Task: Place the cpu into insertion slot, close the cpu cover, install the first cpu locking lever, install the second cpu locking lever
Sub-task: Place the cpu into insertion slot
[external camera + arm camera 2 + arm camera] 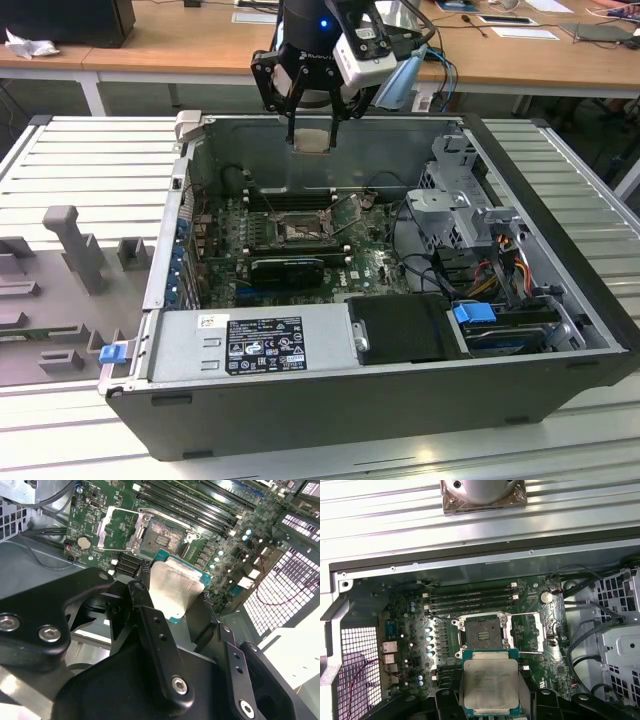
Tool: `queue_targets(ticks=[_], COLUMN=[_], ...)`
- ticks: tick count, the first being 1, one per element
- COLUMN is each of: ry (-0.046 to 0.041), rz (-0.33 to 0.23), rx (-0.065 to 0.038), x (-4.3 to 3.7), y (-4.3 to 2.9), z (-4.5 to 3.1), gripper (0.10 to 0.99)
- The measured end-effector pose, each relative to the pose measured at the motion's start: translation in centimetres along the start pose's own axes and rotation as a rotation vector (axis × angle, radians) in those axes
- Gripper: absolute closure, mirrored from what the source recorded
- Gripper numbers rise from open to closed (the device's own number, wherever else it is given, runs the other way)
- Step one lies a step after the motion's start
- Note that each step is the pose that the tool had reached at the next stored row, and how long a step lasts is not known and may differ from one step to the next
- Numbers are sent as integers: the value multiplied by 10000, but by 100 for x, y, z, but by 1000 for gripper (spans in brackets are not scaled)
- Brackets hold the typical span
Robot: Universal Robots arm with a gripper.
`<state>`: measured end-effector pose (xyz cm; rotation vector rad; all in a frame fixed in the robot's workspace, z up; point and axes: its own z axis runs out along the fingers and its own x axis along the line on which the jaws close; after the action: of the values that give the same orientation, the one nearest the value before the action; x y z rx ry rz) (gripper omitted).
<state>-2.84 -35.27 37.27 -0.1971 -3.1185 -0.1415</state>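
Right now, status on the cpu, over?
Gripper shut on cpu, above the case. Insertion slot empty, cpu cover open. Nothing blocking the slot.

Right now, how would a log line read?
gripper: shut on cpu | cpu: held above board, apart from slot | slot: empty | cover: open

In the second wrist view black links of the hand [174,585] cover the near corner of the cpu [170,594], and the picture's edge cuts the hand off. In the first wrist view the edge cuts off nearly all of the hand. In the exterior view the slot [300,230] is too small to show its contacts.
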Motion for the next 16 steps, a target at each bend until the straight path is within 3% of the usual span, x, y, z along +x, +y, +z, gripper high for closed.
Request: queue_targets(ticks=[13, 16], ry=[-20, -58], rz=[225, 647], rx=[-5, -13], x=[0, 1], y=[0, 0], z=[0, 1], gripper=[557, 557])
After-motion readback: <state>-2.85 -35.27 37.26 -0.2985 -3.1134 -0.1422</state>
